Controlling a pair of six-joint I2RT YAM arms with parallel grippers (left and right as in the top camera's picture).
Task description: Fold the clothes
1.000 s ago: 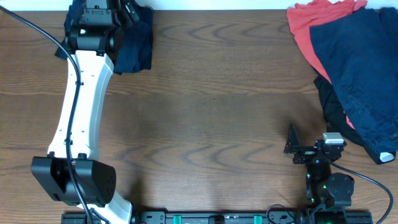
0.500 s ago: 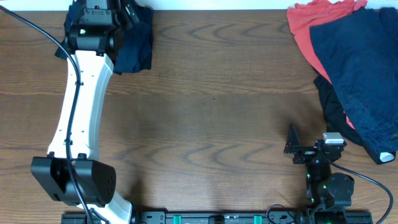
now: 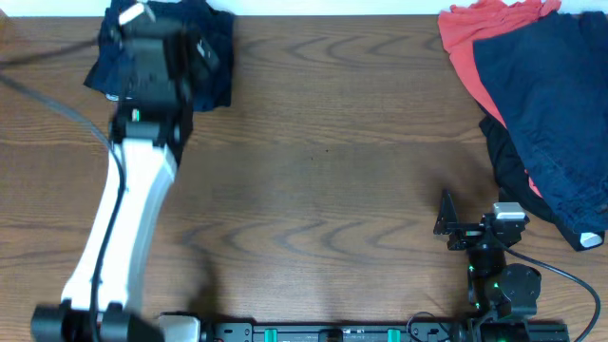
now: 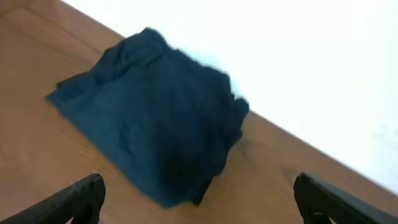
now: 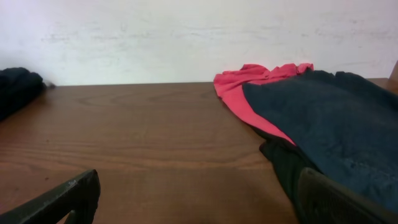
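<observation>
A folded navy blue garment [image 3: 211,66] lies at the table's far left corner; in the left wrist view [image 4: 155,112] it is a compact bundle on the wood just ahead of the fingers. My left gripper [image 3: 195,49] is open and empty, its fingertips wide apart [image 4: 199,202], above the bundle and blurred by motion. At the far right lies a pile: a coral red garment [image 3: 465,43], a large navy one [image 3: 551,104] and a black one [image 3: 508,157]. My right gripper [image 3: 445,223] is open and empty [image 5: 199,199], low at the front right.
The wooden table [image 3: 323,171] ends at a white wall behind. In the right wrist view the pile shows as coral red [image 5: 239,87], navy [image 5: 323,118] and black [image 5: 286,162], with the folded bundle [image 5: 15,87] far left.
My left arm has begun to draw back from over the folded navy bundle toward the table's front, leaving the bundle lying free. The right arm has not moved.
</observation>
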